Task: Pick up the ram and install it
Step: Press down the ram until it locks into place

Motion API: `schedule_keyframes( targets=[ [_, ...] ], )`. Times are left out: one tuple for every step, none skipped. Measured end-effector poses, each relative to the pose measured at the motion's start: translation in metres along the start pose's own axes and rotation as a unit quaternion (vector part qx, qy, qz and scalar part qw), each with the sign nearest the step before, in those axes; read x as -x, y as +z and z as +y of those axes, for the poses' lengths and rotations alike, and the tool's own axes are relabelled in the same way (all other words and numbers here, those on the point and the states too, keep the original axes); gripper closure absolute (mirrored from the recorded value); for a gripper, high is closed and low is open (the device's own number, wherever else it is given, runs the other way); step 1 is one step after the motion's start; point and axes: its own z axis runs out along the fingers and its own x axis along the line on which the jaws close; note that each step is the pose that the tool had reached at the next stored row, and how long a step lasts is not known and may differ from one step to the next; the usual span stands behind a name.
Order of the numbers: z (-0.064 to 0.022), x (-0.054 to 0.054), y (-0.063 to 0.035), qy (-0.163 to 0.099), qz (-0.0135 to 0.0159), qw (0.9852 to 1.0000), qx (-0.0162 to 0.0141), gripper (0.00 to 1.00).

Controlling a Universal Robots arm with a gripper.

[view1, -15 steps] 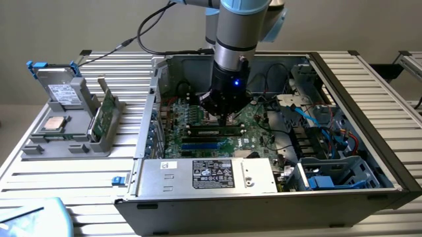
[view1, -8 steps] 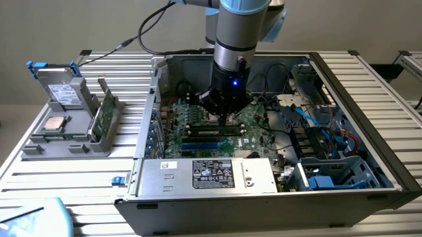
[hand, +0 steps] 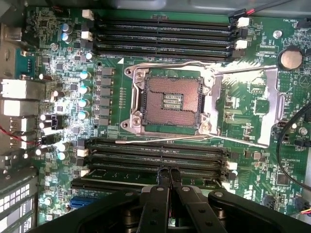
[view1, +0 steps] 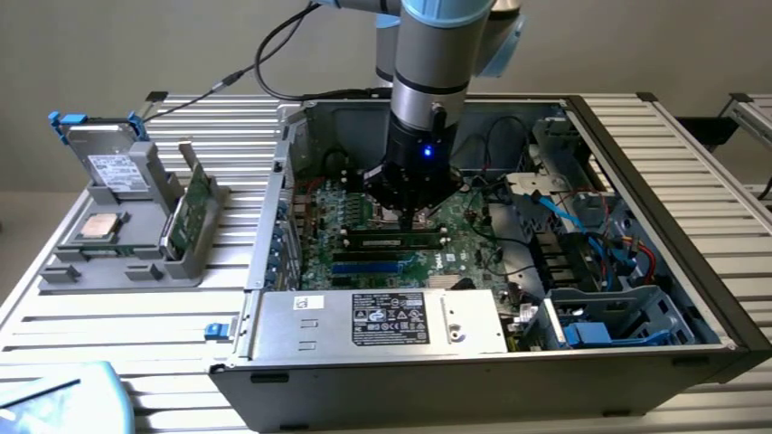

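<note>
In the exterior view, a silver power box (view1: 374, 321) with a black label sits at the near edge of the open computer case (view1: 711, 298). The case lies flat on a table made of metal slats (view1: 121, 362). A soft blue thing (view1: 54, 398) lies at the near corner on the exterior view's left.

Just past the power box is the green motherboard (view1: 465, 240). The ram (view1: 392, 240), a long thin dark stick with a small pale label, lies along one of the long slots on the board. Blue slots (view1: 368, 268) sit between it and the power box.

The gripper (view1: 414, 215) points straight down, right over the ram. Its fingers are pressed together. Their tips are at the top edge of the stick. I cannot tell if they touch it or just hang a tiny bit above it. A blue light glows on the arm (view1: 435, 63) above the gripper.

In the wrist view, the closed gripper (hand: 168, 171) ends at a row of long dark memory slots (hand: 155, 158). Past them is the empty square chip socket (hand: 167, 102) with its metal frame. Farther on is another row of long slots (hand: 160, 34).

Blue and red wires (view1: 603, 231) run inside the case on the exterior view's right. On the exterior view's left, a grey tray (view1: 115, 258) holds a square silver chip (view1: 97, 228), a bright green board (view1: 183, 217) standing up, and a drive with blue handles (view1: 108, 158) at the far end.
</note>
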Motion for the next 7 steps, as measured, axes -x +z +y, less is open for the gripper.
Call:
schedule_keyframes(
  targets=[
    [0.0, 0.0, 0.0, 0.0, -0.0001, 1.0, 0.0, 0.89],
    [0.0, 0.0, 0.0, 0.0, -0.0001, 1.0, 0.0, 0.89],
    [0.0, 0.0, 0.0, 0.0, -0.0001, 1.0, 0.0, 0.89],
    [0.0, 0.0, 0.0, 0.0, -0.0001, 1.0, -0.0001, 0.89],
    [0.0, 0.0, -0.0001, 0.0, -0.0001, 1.0, -0.0001, 0.89],
    [0.0, 0.0, -0.0001, 0.0, -0.0001, 1.0, -0.0001, 0.89],
    [0.0, 0.0, 0.0, 0.0, -0.0001, 1.0, -0.0001, 0.89]
  ],
)
